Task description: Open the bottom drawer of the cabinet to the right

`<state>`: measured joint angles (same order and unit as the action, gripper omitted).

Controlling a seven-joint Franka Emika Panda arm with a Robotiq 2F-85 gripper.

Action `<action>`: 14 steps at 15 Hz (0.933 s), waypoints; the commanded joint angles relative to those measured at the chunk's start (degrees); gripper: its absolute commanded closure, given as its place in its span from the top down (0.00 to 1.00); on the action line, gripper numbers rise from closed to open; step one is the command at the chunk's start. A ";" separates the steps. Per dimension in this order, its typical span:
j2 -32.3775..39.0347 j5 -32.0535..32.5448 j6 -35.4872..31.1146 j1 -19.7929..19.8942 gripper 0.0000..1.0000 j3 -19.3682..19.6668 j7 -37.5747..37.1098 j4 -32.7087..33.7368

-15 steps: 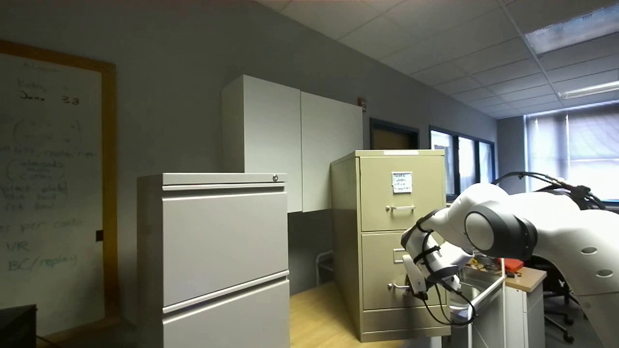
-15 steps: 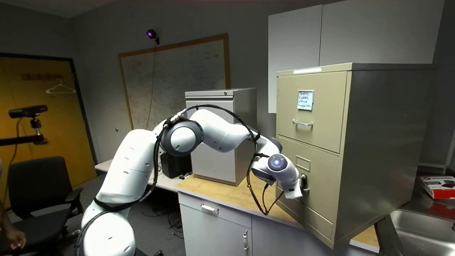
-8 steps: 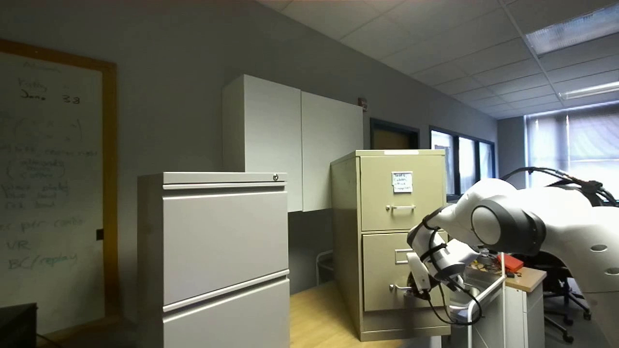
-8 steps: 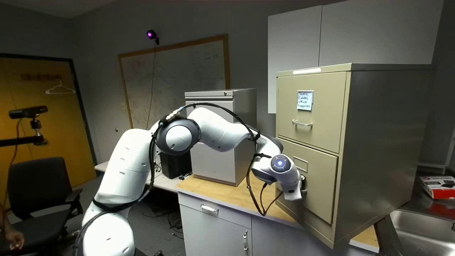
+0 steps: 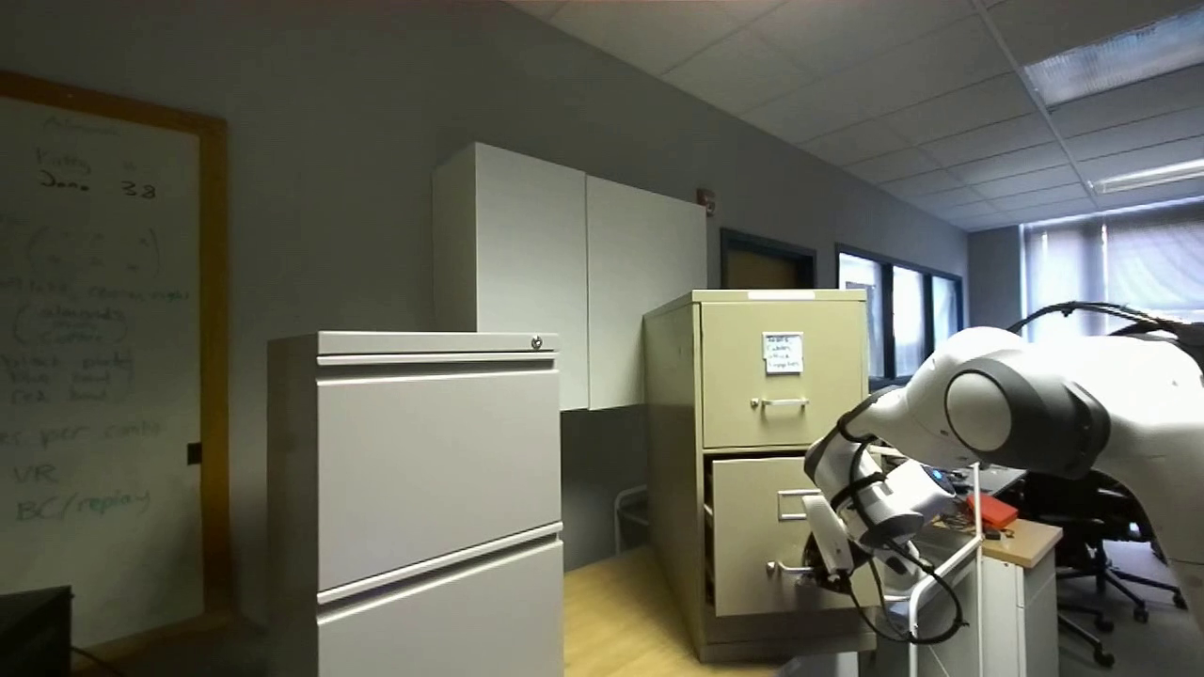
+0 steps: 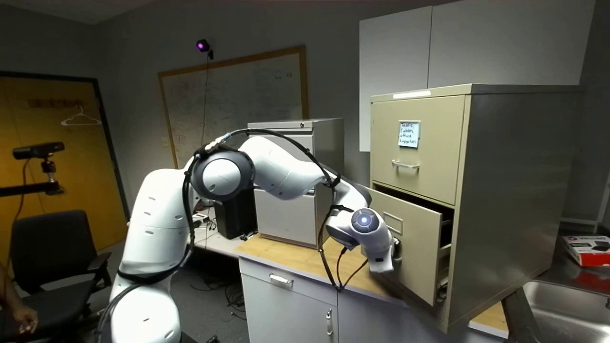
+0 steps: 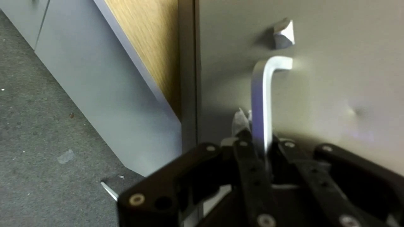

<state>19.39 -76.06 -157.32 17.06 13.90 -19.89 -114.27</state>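
Note:
The tall beige cabinet (image 5: 670, 470) also shows in an exterior view (image 6: 514, 200). Its bottom drawer (image 5: 748, 527) is partly pulled out; a dark gap shows above and beside its front (image 6: 421, 252). The top drawer (image 6: 414, 181), with its white paper label, is closed. The bottom drawer's silver handle (image 7: 262, 101) runs between the black fingers of my gripper (image 7: 259, 130) in the wrist view, and they are shut on it. The fingers' far ends are partly hidden behind the handle. In an exterior view the gripper (image 6: 396, 250) is mostly hidden by the wrist.
A pale grey two-drawer cabinet (image 5: 437, 480) stands beside the beige one on a wooden counter (image 6: 286, 259). A metal sink (image 6: 569, 305) and a red-white box (image 6: 588, 250) are past the beige cabinet. A black chair (image 6: 52, 267) stands on the floor.
My arm has drawn back from the cabinet with the handle in the gripper. The bottom drawer has gone from closed to partly open over the last second.

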 commanded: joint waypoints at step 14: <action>-14.60 -8.79 0.75 -1.09 0.04 -0.76 9.52 -25.58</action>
<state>6.24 -83.48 -159.74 16.07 13.57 -10.29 -131.24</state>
